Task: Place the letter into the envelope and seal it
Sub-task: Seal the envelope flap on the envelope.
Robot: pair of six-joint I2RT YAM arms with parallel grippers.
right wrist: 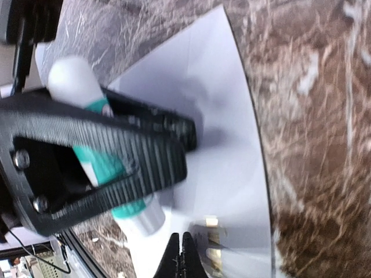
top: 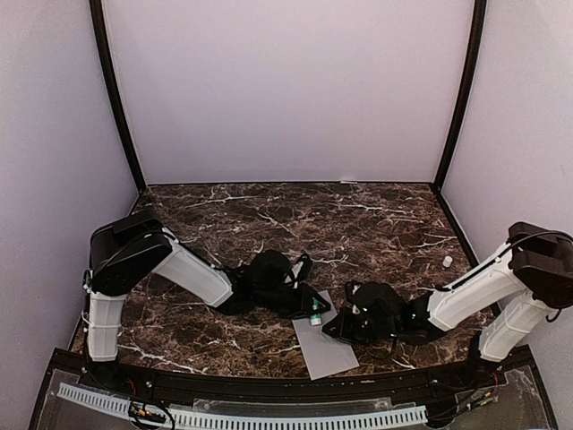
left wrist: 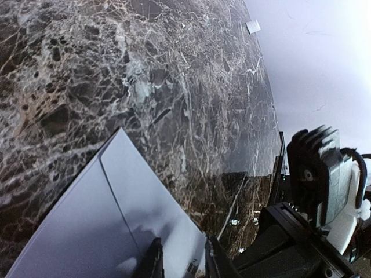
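The pale grey envelope (top: 324, 348) lies flat near the table's front edge, between both grippers. It also shows in the left wrist view (left wrist: 81, 231) and the right wrist view (right wrist: 232, 127). My left gripper (top: 311, 307) is shut on a teal and white glue stick (top: 315, 316), its tip down at the envelope's far end. The right wrist view shows the ribbed left fingers (right wrist: 116, 150) clamped on the stick (right wrist: 142, 217). My right gripper (top: 334, 329) is shut, its tips (right wrist: 181, 249) low over the envelope beside the stick. The cream letter does not show in any view.
A small white cap-like object (top: 447, 261) stands on the dark marble table (top: 269, 215) at the right, also far off in the left wrist view (left wrist: 253, 26). Lilac walls close in the back and sides. A black rail runs along the front edge.
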